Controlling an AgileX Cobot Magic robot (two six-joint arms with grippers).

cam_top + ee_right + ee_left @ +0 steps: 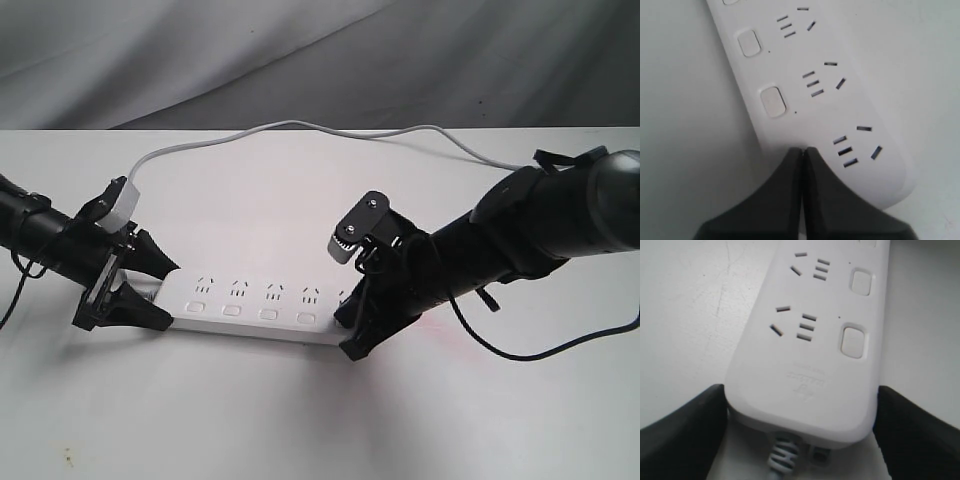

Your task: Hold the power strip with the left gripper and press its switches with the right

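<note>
Power strip lies flat on the white table, a long, smooth white plastic bar with rounded ends, and its long axis runs straight from one arm to the other. At its cord end the slim left end effector is closed on the power strip, one matte black triangular finger against each long edge, so that end looks pinned. At the opposite end the thicker right end effector has its two black fingers pressed together into a single wedge. The tip of that wedge sits on the strip's top face in line with the row of switches, about where the end button should be. That button is hidden under the tip, so whether it is pushed in cannot be told. The right arm is plainly the nearer one to the buttons. From its tip the four visible switches run along the bar's long axis toward the cord end, so the coming presses probably call for short steps along that line rather than across it. A grey-white cord leaves the held end through a ribbed sleeve and curves away behind the bar. Each switch is a small raised rounded rectangle, and beside each is a socket of dark narrow slots.
</note>
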